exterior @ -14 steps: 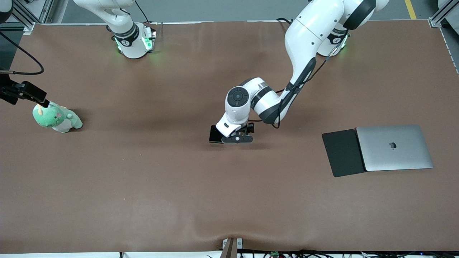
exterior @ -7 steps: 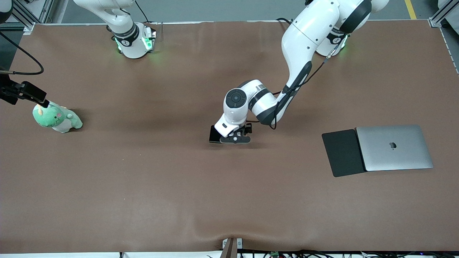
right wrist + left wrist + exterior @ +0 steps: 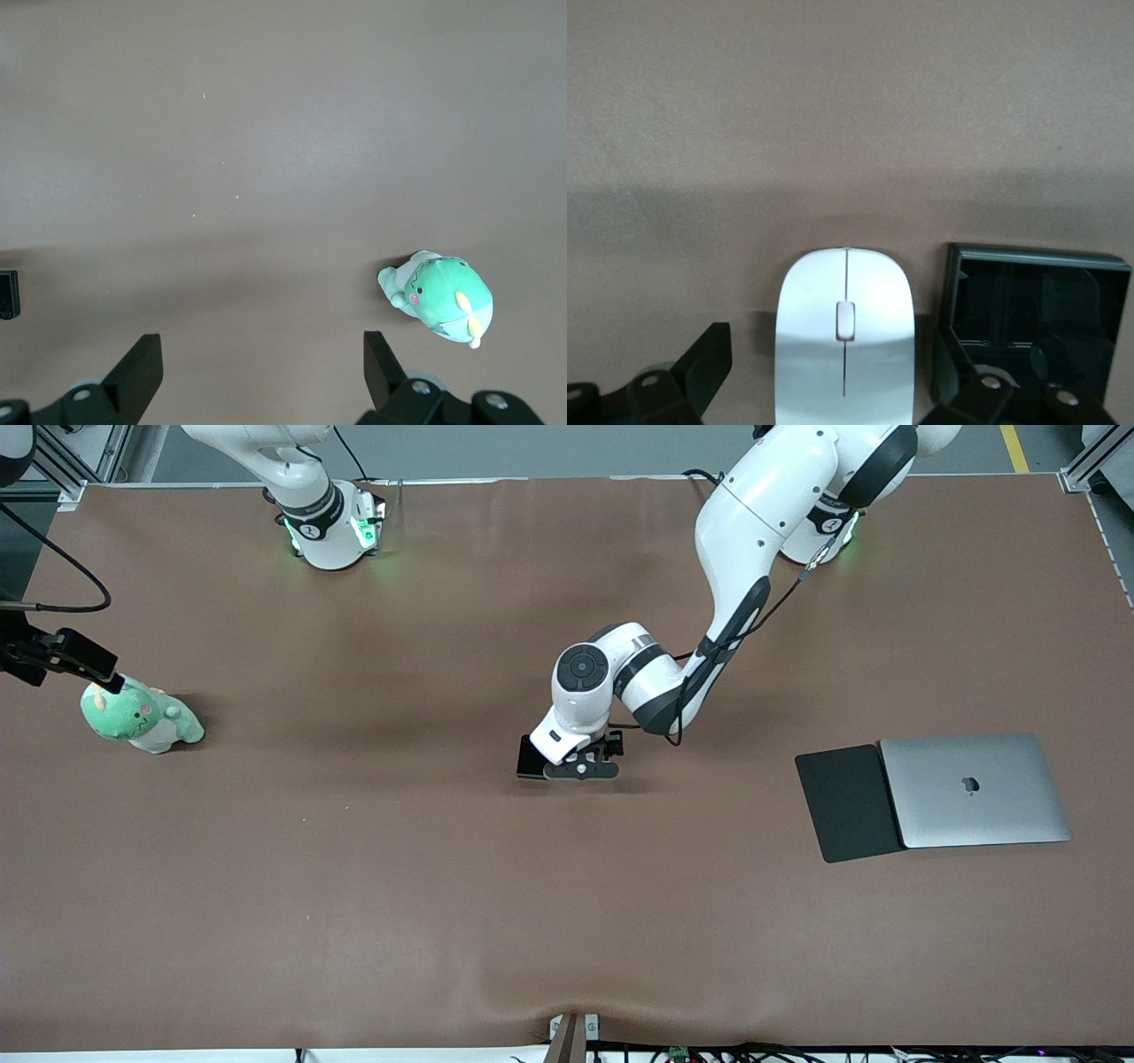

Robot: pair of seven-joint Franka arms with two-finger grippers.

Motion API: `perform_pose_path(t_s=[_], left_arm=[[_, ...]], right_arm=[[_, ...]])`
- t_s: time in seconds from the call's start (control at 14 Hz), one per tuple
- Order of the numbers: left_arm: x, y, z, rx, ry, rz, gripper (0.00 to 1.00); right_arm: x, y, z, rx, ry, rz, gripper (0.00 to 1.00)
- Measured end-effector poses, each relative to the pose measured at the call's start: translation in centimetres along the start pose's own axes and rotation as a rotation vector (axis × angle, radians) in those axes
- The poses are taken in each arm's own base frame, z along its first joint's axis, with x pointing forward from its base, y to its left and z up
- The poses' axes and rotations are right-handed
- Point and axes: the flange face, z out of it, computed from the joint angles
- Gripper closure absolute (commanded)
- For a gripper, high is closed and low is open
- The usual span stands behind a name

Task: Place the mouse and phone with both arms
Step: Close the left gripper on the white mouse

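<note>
White mouse [image 3: 844, 341] sits between spread left gripper [image 3: 833, 390] fingers, unclamped; phone [image 3: 1032, 314] just beside. Right gripper [image 3: 257, 376] released, waiting.

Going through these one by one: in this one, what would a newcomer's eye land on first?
Probably the left arm bent low at mid-table, its left end effector open and straddling the white mouse, with the black phone right beside it. Next, the silver laptop partly overlapping the black mouse pad toward the left arm's end, and the green plush toy at the right arm's end, below the open right end effector.
</note>
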Motion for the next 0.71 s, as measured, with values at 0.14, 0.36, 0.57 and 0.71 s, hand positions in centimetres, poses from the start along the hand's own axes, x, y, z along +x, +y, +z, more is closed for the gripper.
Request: perform_pose_path(t_s=[0.14, 0.36, 0.57, 0.71], left_arm=[[0.13, -0.15, 0.04, 0.002, 0.002, -0.002, 0.00], [0.11, -0.14, 0.05, 0.003, 0.002, -0.011, 0.00], [0.07, -0.12, 0.09, 0.003, 0.001, -0.021, 0.19], [-0.13, 0.01, 0.20, 0.004, -0.001, -0.025, 0.29]], right_arm=[[0.01, -0.02, 0.02, 0.000, 0.000, -0.002, 0.00], [0.01, -0.04, 0.03, 0.000, 0.000, -0.003, 0.00], [0.01, -0.04, 0.03, 0.000, 0.000, -0.004, 0.00], [0.01, -0.04, 0.03, 0.000, 0.000, -0.005, 0.00]])
